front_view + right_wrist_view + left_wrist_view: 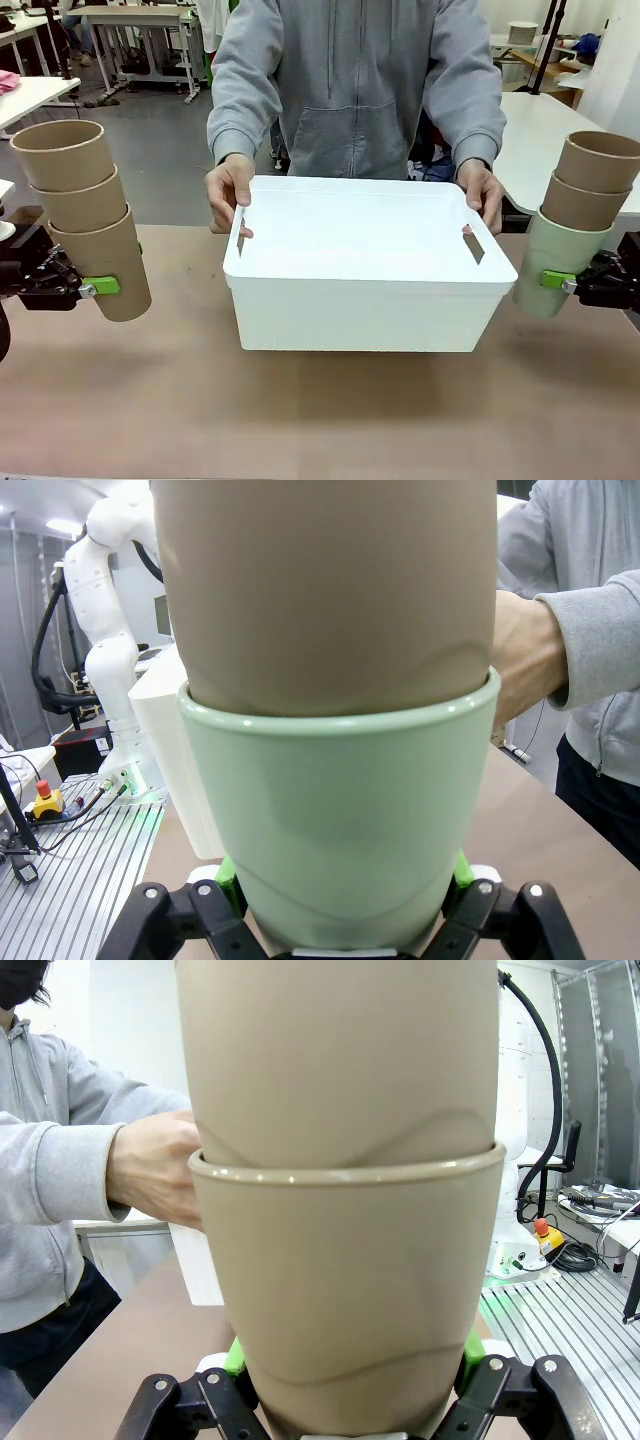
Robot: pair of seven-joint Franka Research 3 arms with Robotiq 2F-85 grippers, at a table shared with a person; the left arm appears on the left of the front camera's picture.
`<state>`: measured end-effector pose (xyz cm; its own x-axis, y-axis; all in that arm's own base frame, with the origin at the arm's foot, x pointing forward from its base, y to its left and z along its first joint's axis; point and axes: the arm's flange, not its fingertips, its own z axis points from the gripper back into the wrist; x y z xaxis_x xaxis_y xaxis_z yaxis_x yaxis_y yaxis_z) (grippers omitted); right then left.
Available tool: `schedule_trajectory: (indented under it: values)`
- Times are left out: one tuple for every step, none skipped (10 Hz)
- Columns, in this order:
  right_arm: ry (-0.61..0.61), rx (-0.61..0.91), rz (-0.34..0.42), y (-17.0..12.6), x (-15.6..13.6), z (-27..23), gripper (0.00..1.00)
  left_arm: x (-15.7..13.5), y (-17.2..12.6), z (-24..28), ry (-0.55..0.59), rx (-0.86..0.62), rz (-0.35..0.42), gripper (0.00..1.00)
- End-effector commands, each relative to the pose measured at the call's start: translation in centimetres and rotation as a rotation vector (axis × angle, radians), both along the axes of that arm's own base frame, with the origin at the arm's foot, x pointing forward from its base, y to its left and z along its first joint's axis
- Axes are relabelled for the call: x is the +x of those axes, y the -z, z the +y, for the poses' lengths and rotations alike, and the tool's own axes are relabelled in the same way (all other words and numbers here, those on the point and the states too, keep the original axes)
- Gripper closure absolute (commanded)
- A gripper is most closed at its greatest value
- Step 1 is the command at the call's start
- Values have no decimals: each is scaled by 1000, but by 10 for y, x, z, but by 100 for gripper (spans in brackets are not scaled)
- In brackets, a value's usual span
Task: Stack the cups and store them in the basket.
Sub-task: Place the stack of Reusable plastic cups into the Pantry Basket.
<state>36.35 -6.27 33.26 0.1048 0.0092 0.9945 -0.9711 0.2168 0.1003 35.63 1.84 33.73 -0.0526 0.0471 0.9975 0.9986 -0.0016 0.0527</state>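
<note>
At the left edge of the front view my left gripper [100, 287] is shut on the bottom cup of a tilted stack of three tan cups [85, 215]. The left wrist view shows that tan stack [345, 1240] between the green pads [234, 1358]. On the right, my right gripper [555, 281] is shut on a pale green cup [548, 262] that carries two tan cups [592, 180] nested in it; the green cup [335, 830] fills the right wrist view. The white basket [365, 300] is held up over mid-table between the two stacks, a person's hands [228, 192] gripping both ends.
The person in a grey hoodie stands at the far side, right behind the basket. Brown table surface lies free in front of the basket and under both stacks. White tables and workshop furniture stand farther back.
</note>
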Motion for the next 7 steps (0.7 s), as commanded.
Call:
schedule_trajectory:
  values:
    - [-5, -8, -15, -3, 1, 2, 16, 0, -3, -1, 2, -6, -6, 16]
    - [-5, -8, -15, -3, 1, 2, 16, 0, -3, -1, 2, -6, -6, 16]
    - [-5, -8, -15, -3, 1, 2, 16, 0, -3, -1, 2, -6, -6, 16]
    - [-5, -8, -15, -3, 1, 2, 16, 0, -3, -1, 2, -6, -6, 16]
    - [-5, -8, -15, -3, 1, 2, 16, 0, -3, -1, 2, -6, -6, 16]
    - [-5, -8, -15, -3, 1, 2, 16, 0, -3, -1, 2, -6, -6, 16]
    - [-5, -8, -15, -3, 1, 2, 16, 0, -3, -1, 2, -6, -6, 16]
